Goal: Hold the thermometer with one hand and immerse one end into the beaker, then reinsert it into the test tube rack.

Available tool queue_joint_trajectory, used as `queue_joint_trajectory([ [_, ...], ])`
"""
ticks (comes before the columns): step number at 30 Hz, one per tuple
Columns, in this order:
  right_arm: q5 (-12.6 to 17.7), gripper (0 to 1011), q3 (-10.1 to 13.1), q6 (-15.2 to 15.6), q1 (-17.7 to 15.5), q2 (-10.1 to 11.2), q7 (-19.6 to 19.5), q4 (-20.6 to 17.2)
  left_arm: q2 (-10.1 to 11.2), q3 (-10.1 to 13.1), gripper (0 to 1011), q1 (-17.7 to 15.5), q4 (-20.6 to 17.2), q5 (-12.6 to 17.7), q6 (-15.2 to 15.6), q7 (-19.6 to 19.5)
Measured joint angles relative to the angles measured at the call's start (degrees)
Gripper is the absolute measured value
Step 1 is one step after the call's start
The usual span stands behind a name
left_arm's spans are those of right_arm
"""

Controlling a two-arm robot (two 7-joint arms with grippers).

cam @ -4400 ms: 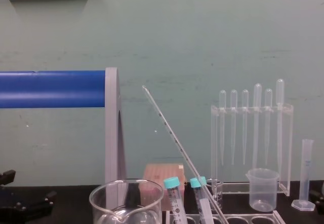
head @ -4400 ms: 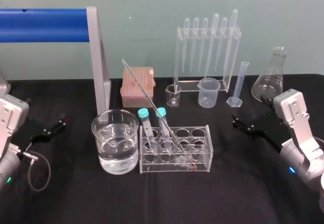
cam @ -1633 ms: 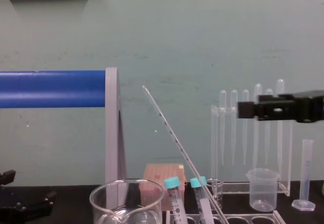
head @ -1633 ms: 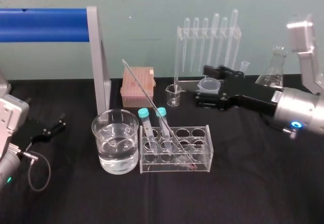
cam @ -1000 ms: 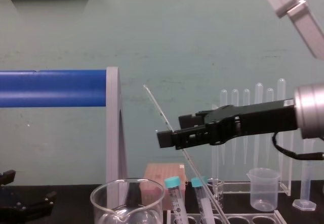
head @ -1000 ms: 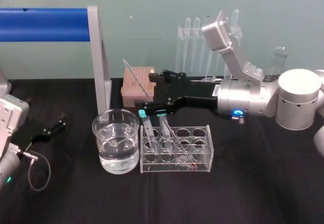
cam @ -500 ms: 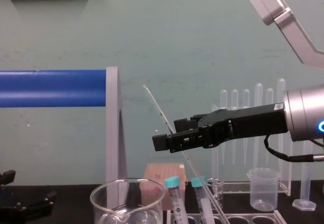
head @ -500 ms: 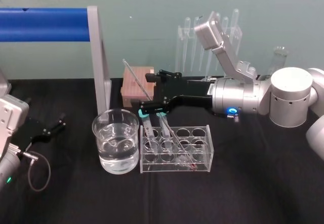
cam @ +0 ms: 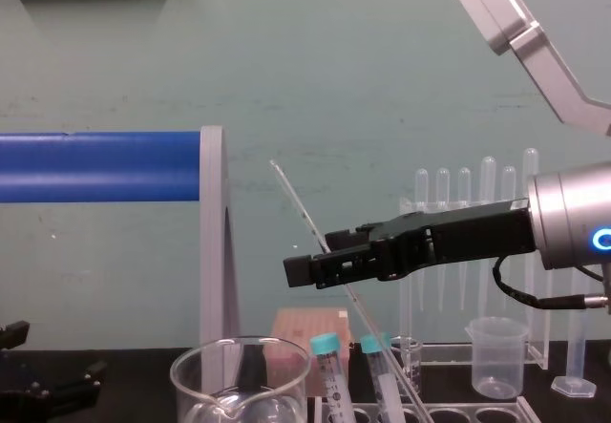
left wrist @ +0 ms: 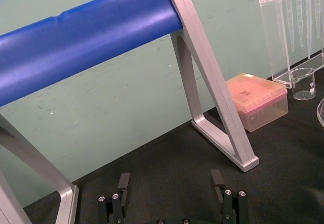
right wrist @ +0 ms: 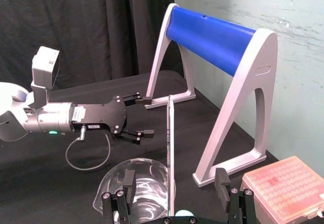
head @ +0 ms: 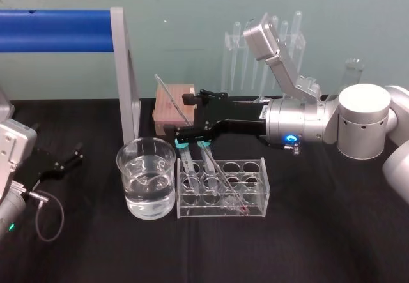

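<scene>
- Right now your right gripper (head: 181,115) reaches leftward over the rack (head: 263,190), raised well off the table (head: 319,244), with the blue ring lit on its wrist.
- Its fingers (right wrist: 125,181) stand wide apart, one on each side of the thermometer (head: 167,94). In the right wrist view the rod (right wrist: 169,133) runs up the gap between them and touches neither.
- From the chest view you see the gripper (cam: 307,263) crossing the thermometer (cam: 296,205) in the upper part of its length.
- The thermometer sits in the rack. Its lower end is down inside, toward the front, and the rod leans up and back to the left. Its top end is near the grey leg of the blue-bar frame (head: 124,78).
- Your beaker (head: 124,181) stands upright just beside the rack's left end, partly filled with clear liquid.
- Two teal-capped tubes (cam: 329,385) stand in the rack's left holes, below the gripper.
- Your left gripper (head: 64,161) lies low at the table's far left, well apart from the beaker, its fingers (left wrist: 123,183) spread with nothing between them.
- A pink box (head: 167,120) sits behind the rack, and a pipette stand (head: 233,53) is farther back.
</scene>
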Motion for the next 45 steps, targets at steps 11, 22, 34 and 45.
queue_joint_trajectory([
  [11,0.0,1003,-0.3,0.0,0.2,-0.2,-0.1,0.2,0.0,0.0,1008,0.0,0.0,0.0,0.0,0.0],
  [22,0.1,852,-0.2,0.0,0.1,-0.1,-0.1,0.1,0.0,0.0,1008,0.0,0.0,0.0,0.0,0.0],
  [34,0.1,481,-0.1,0.0,0.1,-0.1,-0.1,0.1,0.0,0.0,1008,0.0,0.0,0.0,0.0,0.0],
  [45,0.1,140,-0.1,0.0,0.1,-0.1,-0.1,0.1,0.0,0.0,1008,0.0,0.0,0.0,0.0,0.0],
])
